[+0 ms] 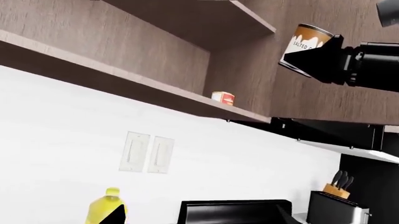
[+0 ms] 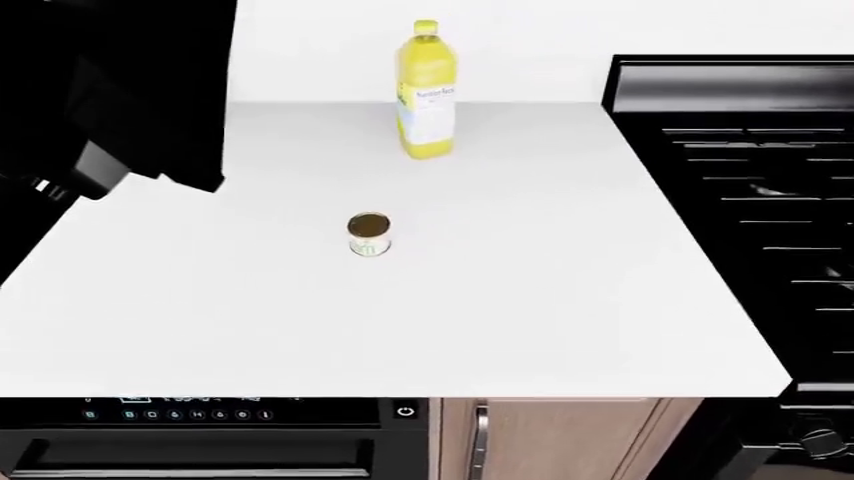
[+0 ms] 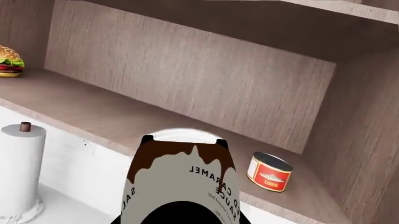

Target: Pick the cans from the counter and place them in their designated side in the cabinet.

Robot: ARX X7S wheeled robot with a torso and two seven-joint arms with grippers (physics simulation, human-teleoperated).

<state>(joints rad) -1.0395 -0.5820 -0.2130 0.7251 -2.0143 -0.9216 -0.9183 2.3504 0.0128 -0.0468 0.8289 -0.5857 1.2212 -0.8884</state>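
My right gripper [image 3: 184,141] is shut on the taller can [image 3: 181,177], which has a brown-and-white caramel sauce label. It holds the can up in front of the wooden cabinet's lower shelf [image 3: 93,107]. The left wrist view shows the same gripper [image 1: 307,52] and can [image 1: 305,39] beside the cabinet's right side. The squat can [image 2: 368,234] with a gold-brown lid stands alone on the white counter [image 2: 534,300]. My left gripper [image 1: 199,220] shows only two fingertips [image 1: 115,215], wide apart with nothing between them. The left arm [image 2: 107,110] hangs dark over the counter's far left.
A red-labelled tin [image 3: 269,172] stands on the shelf's right end, also in the left wrist view [image 1: 223,97]. A burger [image 3: 9,60] sits at the shelf's left. A paper-towel roll [image 3: 22,172], yellow bottle [image 2: 426,95], black stove [image 2: 761,200] and toaster [image 1: 337,210] are around.
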